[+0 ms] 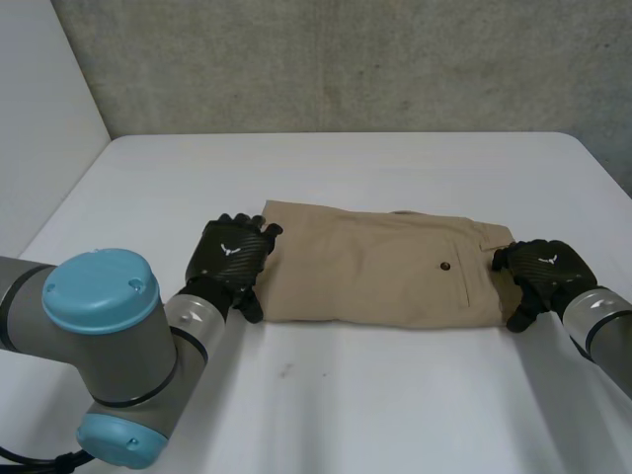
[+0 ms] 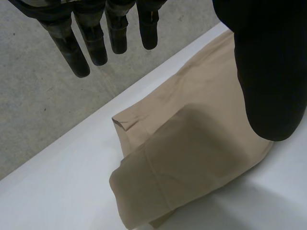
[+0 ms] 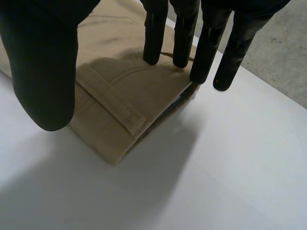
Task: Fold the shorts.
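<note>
One pair of tan shorts (image 1: 380, 267) lies folded into a long, flat rectangle at the middle of the table (image 1: 346, 395). The cloth is a smooth woven fabric with stitched seams. Its left end shows stacked, hemmed leg layers. A dark button (image 1: 445, 266) sits right of centre beside a pocket slit. The right end carries the waistband with a belt loop (image 3: 112, 108).

The left robot hand (image 1: 229, 252), black with a woven-pattern back, sits at the left end of the shorts. Its fingers (image 2: 96, 43) are straight and slightly spread, its thumb (image 2: 271, 72) stands apart over the fabric, and it pinches nothing. The right robot hand (image 1: 541, 269) sits at the right end. Its fingers (image 3: 154, 38) are straight and side by side with their tips at the waistband corner. The thumb (image 3: 43, 72) is held well apart, and nothing is pinched.

The table is white, matte and smooth. A white side panel (image 1: 39, 118) bounds it on the left, and a rough grey concrete wall (image 1: 346, 59) stands behind its far edge.

Bare table lies left of the left robot hand, between the shorts and the wall, and along the near side. The left arm (image 1: 109, 336), grey with a light-blue cap, stands over the near left corner.
</note>
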Available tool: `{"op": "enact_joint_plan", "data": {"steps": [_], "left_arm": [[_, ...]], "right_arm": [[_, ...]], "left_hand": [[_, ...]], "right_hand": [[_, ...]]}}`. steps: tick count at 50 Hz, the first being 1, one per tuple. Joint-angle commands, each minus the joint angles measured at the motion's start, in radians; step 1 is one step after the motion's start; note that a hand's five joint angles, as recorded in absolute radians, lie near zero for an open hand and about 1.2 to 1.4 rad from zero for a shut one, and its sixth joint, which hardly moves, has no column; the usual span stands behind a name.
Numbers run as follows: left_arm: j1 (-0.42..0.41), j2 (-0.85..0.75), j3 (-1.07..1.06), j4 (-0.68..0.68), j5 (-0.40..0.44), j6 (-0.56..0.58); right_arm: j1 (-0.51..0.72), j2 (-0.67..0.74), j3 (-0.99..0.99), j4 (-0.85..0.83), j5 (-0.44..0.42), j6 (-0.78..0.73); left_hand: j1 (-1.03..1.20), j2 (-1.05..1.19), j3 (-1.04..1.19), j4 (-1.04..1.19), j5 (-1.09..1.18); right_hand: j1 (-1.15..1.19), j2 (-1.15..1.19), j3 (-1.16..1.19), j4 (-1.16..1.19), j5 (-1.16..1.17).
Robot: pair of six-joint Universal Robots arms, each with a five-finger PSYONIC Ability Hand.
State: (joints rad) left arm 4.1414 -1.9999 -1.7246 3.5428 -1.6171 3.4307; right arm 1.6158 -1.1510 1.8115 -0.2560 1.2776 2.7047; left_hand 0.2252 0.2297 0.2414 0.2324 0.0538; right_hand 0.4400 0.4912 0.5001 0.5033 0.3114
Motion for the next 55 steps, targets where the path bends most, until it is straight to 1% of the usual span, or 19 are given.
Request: {"op": "enact_joint_plan", "data": {"steps": [1,2,8,12,18,23,24,27,34,35,38,39,42,43,45,46,50,53,55], "left_arm": [[-0.001,-0.005,0.005,0.002,0.0,0.004],[-0.001,-0.005,0.004,0.002,0.0,0.004],[0.0,0.001,0.002,0.001,-0.001,0.004],[0.002,0.015,0.0,-0.005,-0.01,0.004],[0.01,0.065,-0.032,-0.005,-0.032,0.002],[0.013,0.089,-0.046,-0.005,-0.032,0.002],[0.013,0.09,-0.047,-0.004,-0.032,0.002],[0.013,0.09,-0.049,-0.004,-0.033,0.002],[0.011,0.102,-0.047,-0.002,-0.035,0.002],[0.011,0.105,-0.047,-0.004,-0.035,0.002],[0.01,0.116,-0.047,-0.002,-0.035,0.002],[0.01,0.118,-0.046,-0.002,-0.035,0.002],[0.011,0.127,-0.044,-0.002,-0.035,0.002],[0.013,0.13,-0.041,-0.002,-0.035,0.002],[0.013,0.13,-0.038,-0.002,-0.035,0.002],[0.013,0.13,-0.036,-0.002,-0.035,0.002],[0.028,0.131,-0.02,-0.001,-0.033,0.004],[0.049,0.132,0.011,-0.002,-0.029,0.004],[0.059,0.13,0.04,-0.002,-0.029,0.002]], "right_arm": [[-0.007,0.046,-0.024,-0.055,0.009,-0.005],[-0.01,0.047,-0.026,-0.061,0.011,-0.005],[-0.062,0.027,-0.047,-0.045,0.014,-0.002],[-0.112,-0.021,-0.06,0.012,0.013,-0.023],[-0.22,-0.046,-0.145,0.188,0.008,-0.172],[-0.226,-0.047,-0.216,0.288,0.016,-0.341],[-0.2,-0.052,-0.239,0.299,0.016,-0.368],[-0.116,-0.059,-0.282,0.301,0.02,-0.362],[0.168,-0.053,-0.412,0.299,0.014,-0.353],[0.255,-0.041,-0.432,0.293,0.011,-0.361],[0.378,0.003,-0.461,0.276,0.006,-0.361],[0.457,0.045,-0.474,0.262,-0.003,-0.359],[0.542,0.098,-0.474,0.235,-0.023,-0.359],[0.583,0.134,-0.472,0.227,-0.044,-0.356],[0.61,0.174,-0.472,0.225,-0.061,-0.353],[0.622,0.207,-0.474,0.225,-0.07,-0.355],[0.63,0.208,-0.483,0.224,-0.07,-0.329],[0.625,0.162,-0.483,0.213,-0.07,-0.269],[0.613,0.116,-0.483,0.196,-0.067,-0.171]], "left_hand": [[0.0,-0.004,-0.016,-0.007,-0.003],[0.0,-0.004,-0.016,-0.007,-0.003],[-0.003,-0.007,-0.019,-0.01,-0.006],[-0.006,-0.01,-0.022,-0.013,-0.009],[-0.015,-0.019,-0.031,-0.022,-0.018],[-0.018,-0.022,-0.034,-0.025,-0.021],[-0.02,-0.025,-0.037,-0.028,-0.024],[-0.02,-0.025,-0.037,-0.028,-0.024],[-0.02,-0.025,-0.037,-0.028,-0.024],[-0.02,-0.025,-0.037,-0.028,-0.024],[-0.023,-0.028,-0.04,-0.031,-0.027],[-0.023,-0.028,-0.04,-0.031,-0.027],[-0.026,-0.031,-0.043,-0.034,-0.029],[-0.026,-0.031,-0.043,-0.034,-0.029],[-0.026,-0.031,-0.043,-0.034,-0.029],[-0.026,-0.031,-0.043,-0.034,-0.029],[-0.026,-0.031,-0.043,-0.034,-0.029],[-0.02,-0.025,-0.037,-0.028,-0.024],[-0.018,-0.022,-0.034,-0.025,-0.021]], "right_hand": [[0.873,0.821,0.813,0.809,0.827],[0.955,0.904,0.895,0.892,0.91],[0.956,0.905,0.896,0.893,0.91],[0.956,0.905,0.896,0.893,0.91],[0.956,0.905,0.896,0.893,0.91],[0.956,0.905,0.896,0.893,0.91],[0.956,0.905,0.896,0.893,0.91],[0.956,0.905,0.896,0.893,0.91],[0.956,0.905,0.896,0.893,0.91],[0.956,0.905,0.896,0.893,0.91],[0.956,0.905,0.896,0.893,0.91],[0.956,0.905,0.896,0.893,0.91],[0.954,0.903,0.894,0.891,0.908],[0.707,0.656,0.647,0.644,0.661],[0.483,0.432,0.423,0.42,0.437],[0.238,0.186,0.177,0.174,0.192],[-0.248,-0.299,-0.308,-0.311,-0.294],[-0.265,-0.317,-0.326,-0.329,-0.311],[-0.265,-0.317,-0.326,-0.329,-0.311]]}}
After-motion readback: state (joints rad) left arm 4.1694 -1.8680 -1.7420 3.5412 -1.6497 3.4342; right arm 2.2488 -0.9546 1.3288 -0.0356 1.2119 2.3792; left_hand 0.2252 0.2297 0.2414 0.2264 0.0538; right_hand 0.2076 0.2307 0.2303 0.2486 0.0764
